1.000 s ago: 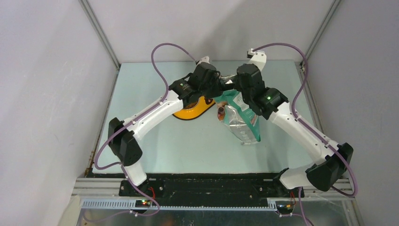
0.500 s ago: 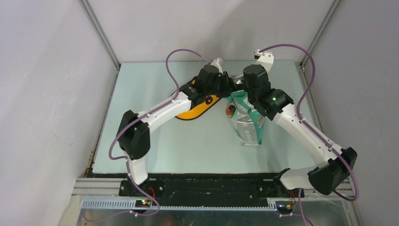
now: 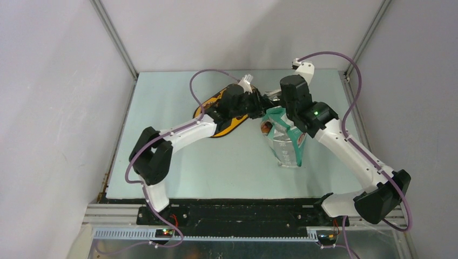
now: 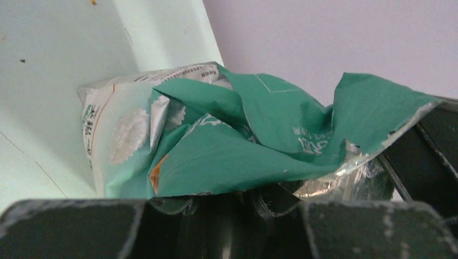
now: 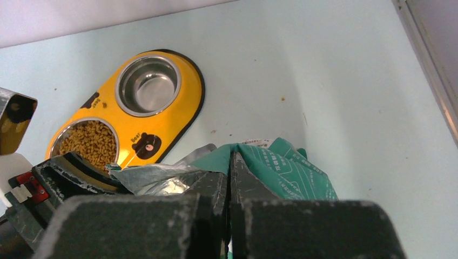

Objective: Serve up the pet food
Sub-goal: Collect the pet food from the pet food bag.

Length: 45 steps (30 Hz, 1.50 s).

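Table [image 3: 178, 162]: pale green and fills the middle of the top view, with grey walls around it.

Arms: both come in from the bottom corners and meet at upper centre. The left arm [image 3: 183, 132] crosses over part of the feeder. The right arm [image 3: 345, 145] comes up from the lower right.

Bag [image 3: 285, 143]: teal and white with a foil lining, just right of centre in the top view. Its bottom is on the table and its crumpled mouth is up at the two grippers.

Feeder [image 5: 167, 129]: yellow double-bowl tray with a black rim and bear faces. It sits at upper left of the right wrist view, left of the bag.

Right gripper [image 5: 231, 172]: fingers pressed flat together, pinching the bag's top edge. Teal film and foil bunch up on either side.

Left gripper [image 3: 258, 101]: at the bag mouth from the left, facing the right one. In the left wrist view the crumpled mouth sits just over its fingers along the bottom of the frame. Can't tell if the jaws grip anything.

Left arm's wrist camera: at the left edge of the right wrist view, just above the left gripper.

Pet food [image 5: 94, 141]: brown kibble fills the feeder's lower-left bowl. The upper bowl [image 5: 148, 86] shows bare steel.

Brown specks [image 5: 281, 99]: on the table right of the feeder.
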Tool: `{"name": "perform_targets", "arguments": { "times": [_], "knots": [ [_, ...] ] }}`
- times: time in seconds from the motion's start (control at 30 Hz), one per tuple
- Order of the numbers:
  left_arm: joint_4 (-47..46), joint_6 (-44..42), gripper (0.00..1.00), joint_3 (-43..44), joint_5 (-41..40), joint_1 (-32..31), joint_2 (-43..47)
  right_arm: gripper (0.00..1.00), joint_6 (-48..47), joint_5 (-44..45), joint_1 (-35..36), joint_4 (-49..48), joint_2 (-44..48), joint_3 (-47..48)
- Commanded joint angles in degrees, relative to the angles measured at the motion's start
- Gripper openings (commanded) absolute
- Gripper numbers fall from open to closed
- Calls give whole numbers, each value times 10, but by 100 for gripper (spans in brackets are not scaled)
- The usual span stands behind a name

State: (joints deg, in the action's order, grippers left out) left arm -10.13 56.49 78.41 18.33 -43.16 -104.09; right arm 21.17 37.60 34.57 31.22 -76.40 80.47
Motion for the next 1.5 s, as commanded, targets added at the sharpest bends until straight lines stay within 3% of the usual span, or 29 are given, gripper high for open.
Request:
{"name": "perform_targets", "arguments": {
  "times": [0.0,0.3,0.5,0.8,1.17,1.47],
  "knots": [
    [3,67,0,-65,137,-15,50,0,7,23,-9,25,35,2],
    [-72,103,0,-166,122,-4,166,0,-26,-42,-2,65,50,30],
    [-30,89,0,-196,87,7,230,0,-48,19,33,125,32,73],
    [146,24,0,-166,-14,13,329,0,-85,64,69,153,34,121],
    [173,33,0,-149,-33,12,370,0,-205,97,151,175,21,190],
    [163,50,0,-118,-36,12,375,0,-199,149,166,301,-49,326]
  ]
}}
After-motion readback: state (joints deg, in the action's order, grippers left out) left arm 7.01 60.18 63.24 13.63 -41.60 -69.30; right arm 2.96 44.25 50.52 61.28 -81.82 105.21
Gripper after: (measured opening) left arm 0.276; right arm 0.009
